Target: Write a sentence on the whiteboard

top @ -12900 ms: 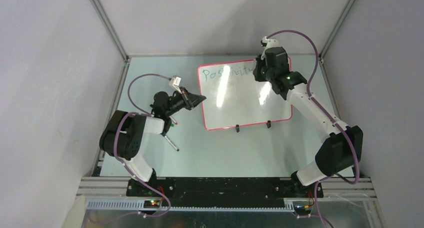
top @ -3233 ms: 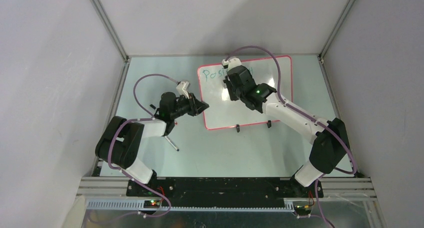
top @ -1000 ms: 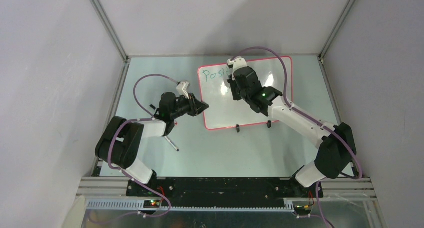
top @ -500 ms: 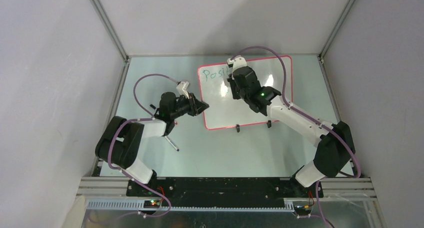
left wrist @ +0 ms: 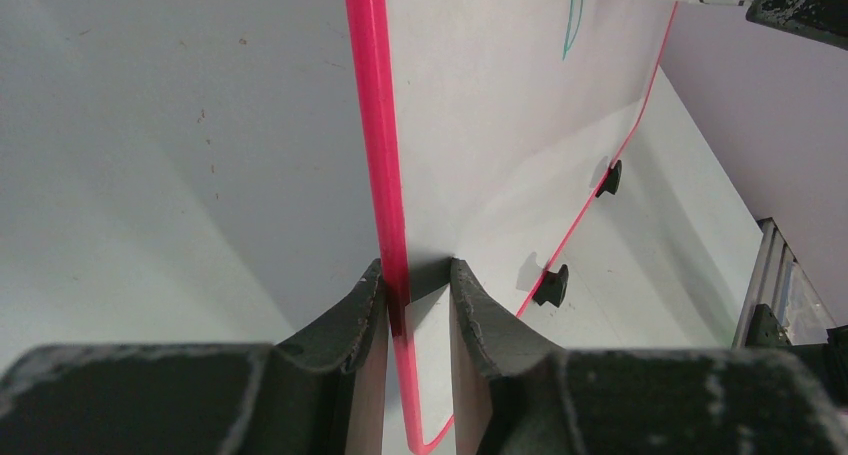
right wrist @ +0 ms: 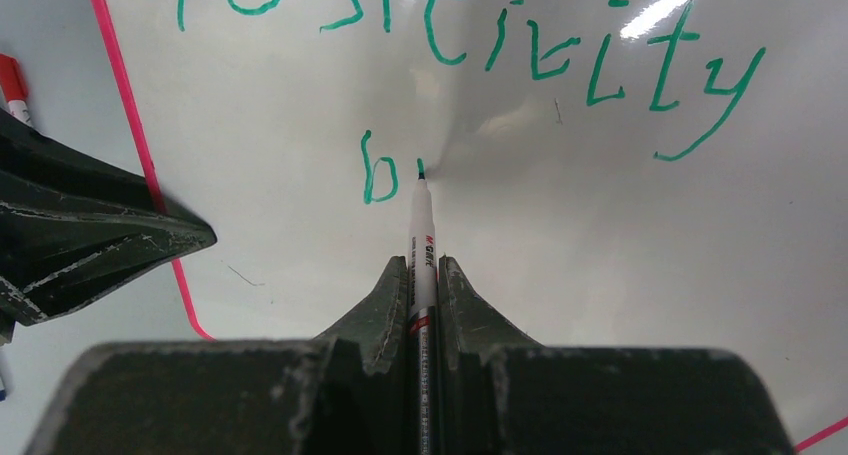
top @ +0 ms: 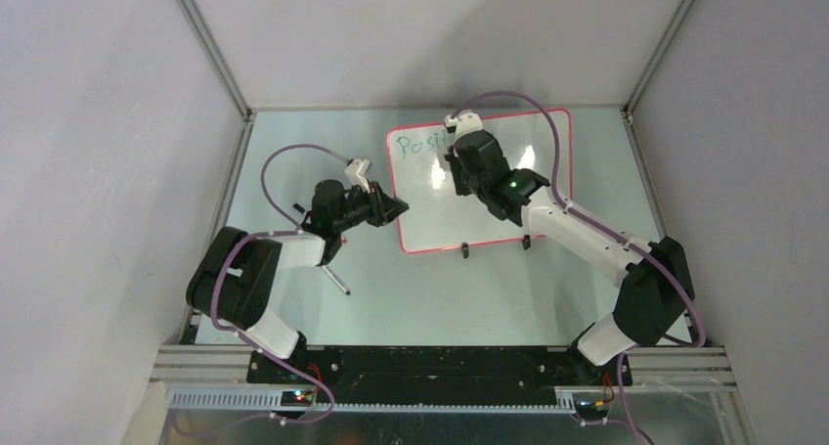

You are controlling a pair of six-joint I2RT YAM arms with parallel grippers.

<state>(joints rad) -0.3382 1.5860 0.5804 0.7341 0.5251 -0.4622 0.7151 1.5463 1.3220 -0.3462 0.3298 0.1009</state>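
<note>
Top view: the whiteboard [top: 489,215] sits on the tabletop [top: 293,161], with both arms at it. Left wrist: the left end effector [left wrist: 410,275] is clamped on the board's red-pink rim. Right wrist: the right end effector [right wrist: 422,267] grips a marker [right wrist: 421,225], tip at the board just right of a green "b", under "Positivity" of the sentence [right wrist: 545,67].

There is one whiteboard [top: 489,210] with two black feet [top: 465,251], a left arm [top: 283,249] and a right arm [top: 587,235], making two. One marker [right wrist: 423,245] is held, at least two more lie on the table [top: 411,298], and one full green word [right wrist: 480,35] is written.
</note>
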